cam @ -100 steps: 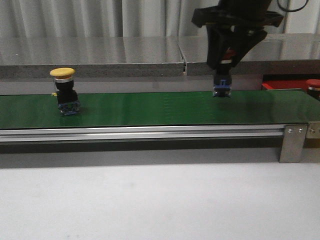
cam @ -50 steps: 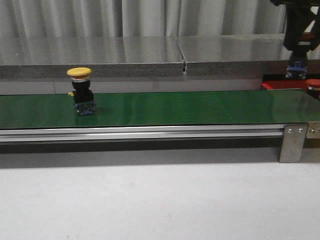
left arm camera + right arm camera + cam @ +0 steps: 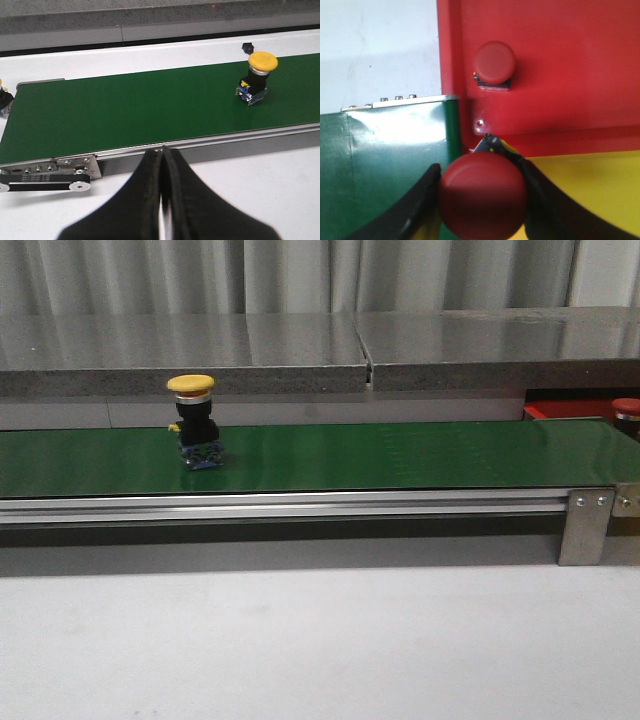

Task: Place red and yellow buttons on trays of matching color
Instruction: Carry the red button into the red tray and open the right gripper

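A yellow button [image 3: 193, 420] with a black base stands upright on the green belt [image 3: 400, 455], left of its middle; the left wrist view shows the yellow button [image 3: 256, 77] too. My left gripper [image 3: 162, 152] is shut and empty, hovering off the belt's near rail. A red button [image 3: 483, 196] sits between the black fingers of my right gripper [image 3: 483, 200], which is shut on it above the corner where belt, red tray [image 3: 560, 60] and yellow tray [image 3: 590, 185] meet. Another red button [image 3: 493, 62] rests on the red tray, at the front view's right edge [image 3: 627, 410].
A grey stone ledge [image 3: 300, 355] runs behind the belt. The belt's metal rail [image 3: 300, 502] and end bracket [image 3: 587, 525] face the white table [image 3: 320, 640]. The belt's roller end [image 3: 47, 175] lies near my left gripper.
The right arm carried the red button rightwards off the belt and left the front view. The yellow button has travelled right along the belt.
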